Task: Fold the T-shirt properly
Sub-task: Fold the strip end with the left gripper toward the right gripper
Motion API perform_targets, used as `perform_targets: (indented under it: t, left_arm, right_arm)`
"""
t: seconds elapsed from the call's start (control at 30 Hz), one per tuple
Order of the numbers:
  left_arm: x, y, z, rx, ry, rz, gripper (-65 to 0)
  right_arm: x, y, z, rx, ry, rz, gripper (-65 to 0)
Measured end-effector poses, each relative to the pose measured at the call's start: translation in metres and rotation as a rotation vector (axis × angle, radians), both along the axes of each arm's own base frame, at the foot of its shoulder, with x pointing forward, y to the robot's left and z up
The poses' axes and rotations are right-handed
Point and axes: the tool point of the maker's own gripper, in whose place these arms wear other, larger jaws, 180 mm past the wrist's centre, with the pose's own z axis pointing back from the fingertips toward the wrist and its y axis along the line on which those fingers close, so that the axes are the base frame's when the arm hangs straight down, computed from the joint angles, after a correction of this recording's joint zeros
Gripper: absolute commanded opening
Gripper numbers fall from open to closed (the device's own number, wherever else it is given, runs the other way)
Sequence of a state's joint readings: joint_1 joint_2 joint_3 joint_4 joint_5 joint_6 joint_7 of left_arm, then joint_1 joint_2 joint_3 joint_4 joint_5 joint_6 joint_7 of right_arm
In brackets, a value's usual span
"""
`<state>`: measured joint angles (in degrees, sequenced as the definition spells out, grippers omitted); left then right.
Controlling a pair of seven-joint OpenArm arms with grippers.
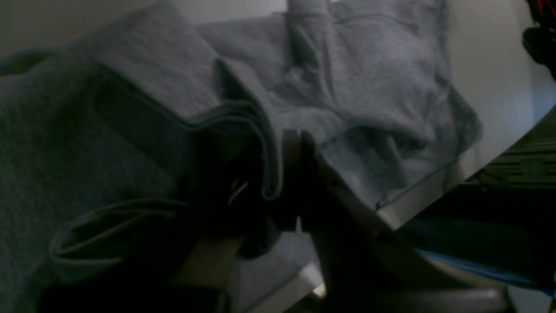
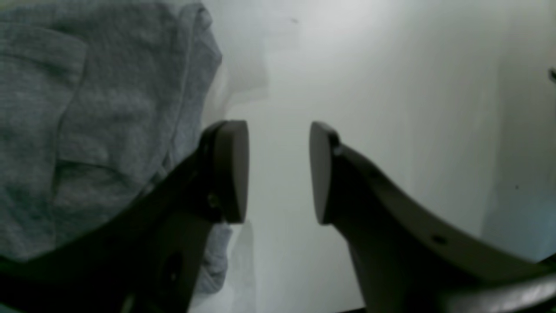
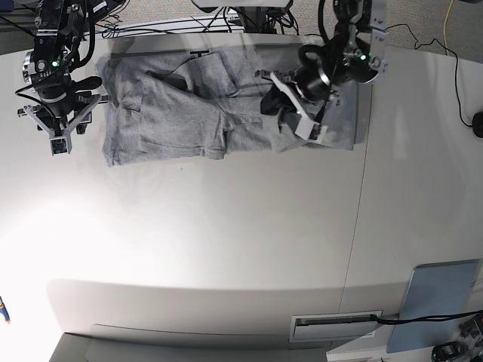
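The heather-grey T-shirt [image 3: 189,113] lies crumpled and partly folded across the far side of the white table [image 3: 226,241]. My left gripper [image 3: 293,111] is over the shirt's right part. In the left wrist view this gripper [image 1: 292,145] is shut on a bunched fold of the T-shirt [image 1: 369,87], and hemmed edges drape over its left finger. My right gripper [image 3: 62,137] is beside the shirt's left edge. In the right wrist view it [image 2: 279,171] is open and empty over bare table, with the T-shirt [image 2: 87,113] just left of its left finger.
Cables [image 3: 166,26] run along the table's far edge. A small black object [image 3: 477,124] sits at the right edge. A grey flat panel [image 3: 441,296] lies at the near right corner. A seam [image 3: 361,196] crosses the tabletop. The table edge [image 1: 417,200] shows near the shirt.
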<state>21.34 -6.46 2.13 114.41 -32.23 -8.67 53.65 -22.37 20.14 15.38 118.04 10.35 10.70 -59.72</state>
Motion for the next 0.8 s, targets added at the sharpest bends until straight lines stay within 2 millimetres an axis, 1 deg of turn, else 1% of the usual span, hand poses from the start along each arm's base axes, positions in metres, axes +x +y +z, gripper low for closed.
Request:
perform_targets:
  t: [0.03,0.1,0.17,0.2,0.23,0.27,0.33,0.4,0.43,0.5,0.6,0.67,0.73,0.8]
  left_arm:
    - [0.0,-0.001,0.0,-0.001,-0.006,-0.016,-63.3]
    - [0.001,-0.006,0.004,-0.011,-0.035,-0.056,-49.7]
    - [0.0,-0.016,0.015,-0.061,-0.079,-0.112,-35.6]
    - [-0.002,-0.022,0.021,-0.095,-0.101,-0.143,-30.2]
    - [-0.004,-0.027,0.026,-0.12,-0.12,-0.174,-26.9]
    - [-0.007,-0.032,0.03,-0.144,-0.14,-0.207,-25.9]
    - [-0.013,-0.041,0.041,-0.183,-0.191,-0.278,-25.9]
    - [-0.012,-0.041,0.046,-0.18,-0.215,-0.291,-26.0]
    - [-0.009,-0.037,0.046,-0.151,-0.227,-0.289,-26.0]
    - [-0.002,-0.022,0.042,-0.067,-0.242,-0.263,-26.0]
    - [0.004,0.01,0.024,0.079,-0.203,-0.219,-26.0]
    - [0.007,0.032,0.015,0.148,-0.185,-0.175,-26.0]
    - [0.004,0.045,0.008,0.188,-0.162,-0.148,-26.0]
    - [-0.004,0.054,0.0,0.221,-0.132,-0.138,-26.0]
  right_arm:
    - [0.0,0.0,0.0,0.0,0.0,0.001,-41.6]
    - [0.0,0.0,0.0,0.0,0.0,0.0,-41.6]
    - [0.0,0.0,0.0,0.001,0.0,0.001,-41.6]
    - [0.0,0.0,0.0,0.001,0.0,0.001,-41.6]
    - [0.0,0.0,0.0,0.0,0.0,0.001,-41.6]
    - [0.0,0.0,0.0,0.0,0.0,0.001,-41.6]
    - [0.0,0.0,0.0,0.0,0.0,0.001,-41.6]
    - [0.0,0.0,0.0,0.001,0.0,0.001,-41.6]
    - [0.0,0.0,0.0,0.001,0.0,0.001,-41.6]
    - [0.0,0.0,0.0,0.0,0.0,0.0,-41.6]
    - [0.0,0.0,0.0,0.0,0.0,0.001,-41.6]
    - [0.0,0.0,0.0,0.0,0.0,0.001,-41.6]
    - [0.0,0.0,0.0,0.0,0.0,0.001,-41.6]
    - [0.0,0.0,0.0,0.0,0.0,0.001,-41.6]
